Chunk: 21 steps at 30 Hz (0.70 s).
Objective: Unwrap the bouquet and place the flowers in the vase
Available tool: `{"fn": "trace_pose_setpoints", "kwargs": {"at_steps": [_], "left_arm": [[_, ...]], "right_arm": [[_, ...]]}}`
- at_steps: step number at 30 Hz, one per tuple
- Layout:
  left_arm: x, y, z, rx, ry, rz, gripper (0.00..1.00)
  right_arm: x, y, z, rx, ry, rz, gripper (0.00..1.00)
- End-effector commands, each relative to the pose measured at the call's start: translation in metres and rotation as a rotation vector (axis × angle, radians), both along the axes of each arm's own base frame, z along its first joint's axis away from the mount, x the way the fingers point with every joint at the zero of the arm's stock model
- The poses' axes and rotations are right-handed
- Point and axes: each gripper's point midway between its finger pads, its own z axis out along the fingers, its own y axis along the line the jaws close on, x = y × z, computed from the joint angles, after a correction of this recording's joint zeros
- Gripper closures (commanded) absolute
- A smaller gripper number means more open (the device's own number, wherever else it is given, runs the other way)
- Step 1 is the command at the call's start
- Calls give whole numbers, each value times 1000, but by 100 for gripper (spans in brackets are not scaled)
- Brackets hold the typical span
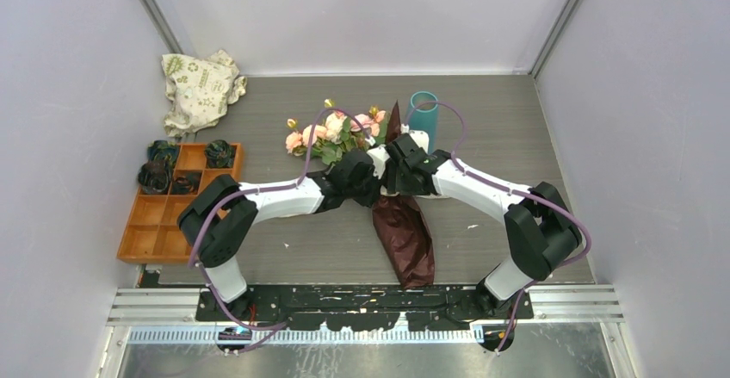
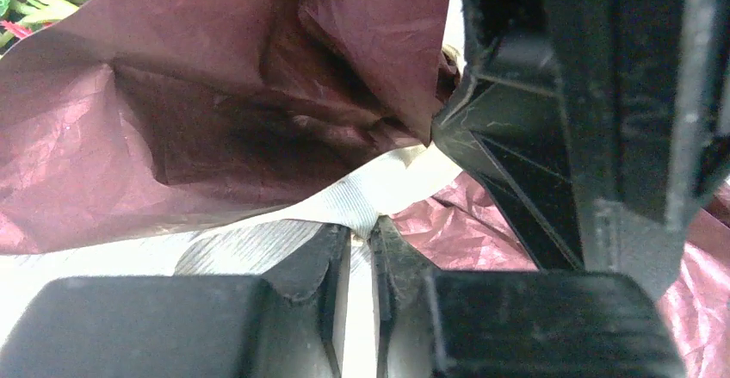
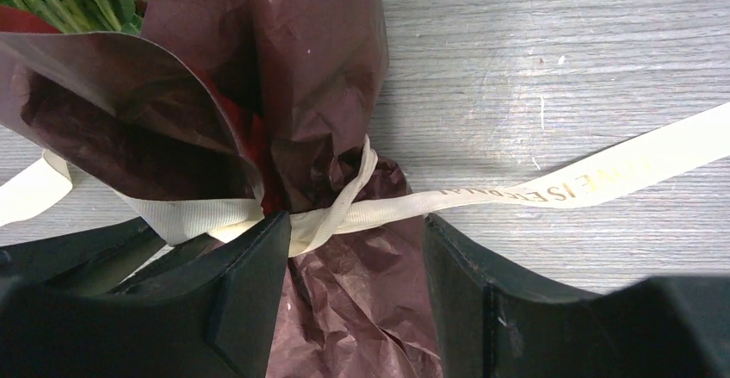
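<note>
Counter's (image 1: 516, 137) middle is clogged by the bouquet (image 1: 403, 232), left arm (image 1: 275, 197) and right arm (image 1: 482, 190), vase (image 1: 423, 111) boxed in behind; open room is left along the right edge.

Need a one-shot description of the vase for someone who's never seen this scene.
In the top view, go to the far side of the grey table, opposite the arm bases. Just right of the pink flower heads of the bouquet and the upturned tip of dark red wrapping paper stands the vase. It is the only smooth teal cylinder, open-topped, among crinkled paper and leaves.
</note>
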Motion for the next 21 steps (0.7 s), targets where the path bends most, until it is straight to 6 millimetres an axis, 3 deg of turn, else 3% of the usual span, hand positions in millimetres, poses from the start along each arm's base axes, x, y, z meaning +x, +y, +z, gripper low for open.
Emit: {"fn": "trace_pose_setpoints", "kwargs": {"at_steps": [1,11,21], "left_arm": [[17,-8,20,-69,-70,71,89],[9,14,53,-95,-94,137,93],[-2,50,50,-41,-89,234,93]], "right_arm": [[5,4,17,60,-58,-23,37],[8,-7,-2,21,-20,-53,37],[15,-21,-15,-7,6,-73,37]]}}
